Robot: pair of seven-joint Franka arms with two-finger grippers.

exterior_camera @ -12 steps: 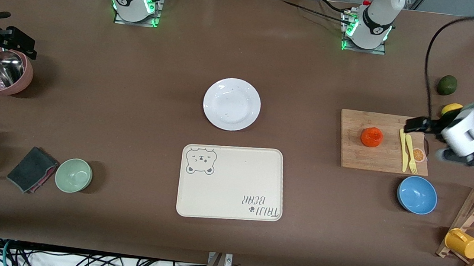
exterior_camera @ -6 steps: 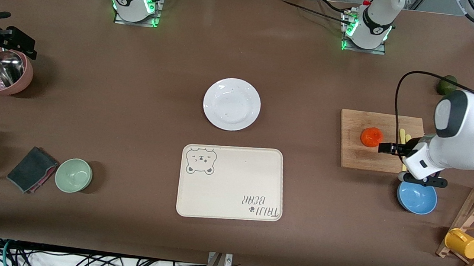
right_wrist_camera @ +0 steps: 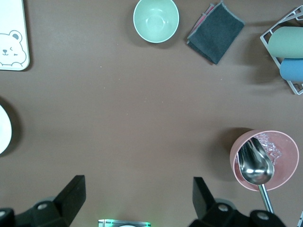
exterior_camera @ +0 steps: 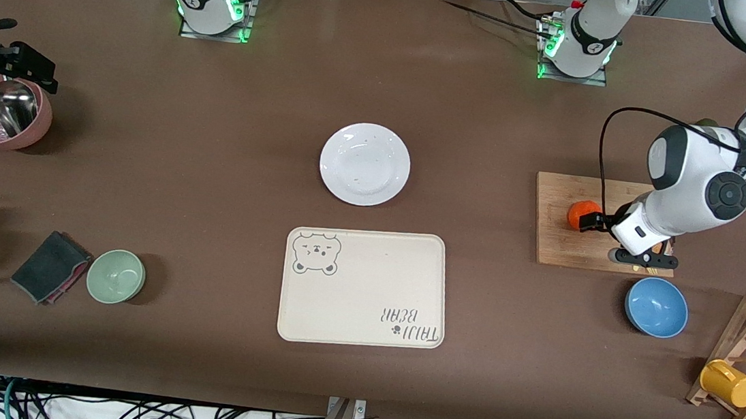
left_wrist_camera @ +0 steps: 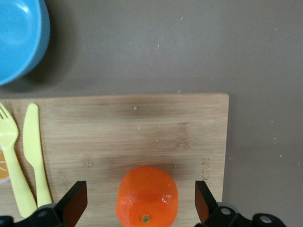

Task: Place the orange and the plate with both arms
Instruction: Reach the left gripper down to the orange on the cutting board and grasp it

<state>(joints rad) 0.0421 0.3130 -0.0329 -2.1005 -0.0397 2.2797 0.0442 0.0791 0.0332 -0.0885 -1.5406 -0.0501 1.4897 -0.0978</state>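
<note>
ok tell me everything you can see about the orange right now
The orange is a small, slightly flattened fruit with glossy bright red-orange skin and a tiny green stem dot. It sits on the wooden cutting board, toward the left arm's end of the table, apart from the yellow knife and fork lying on the same board. The left gripper is over it, open, one finger on each side, with a gap to the fruit on both sides. Only the board touches it.
</note>
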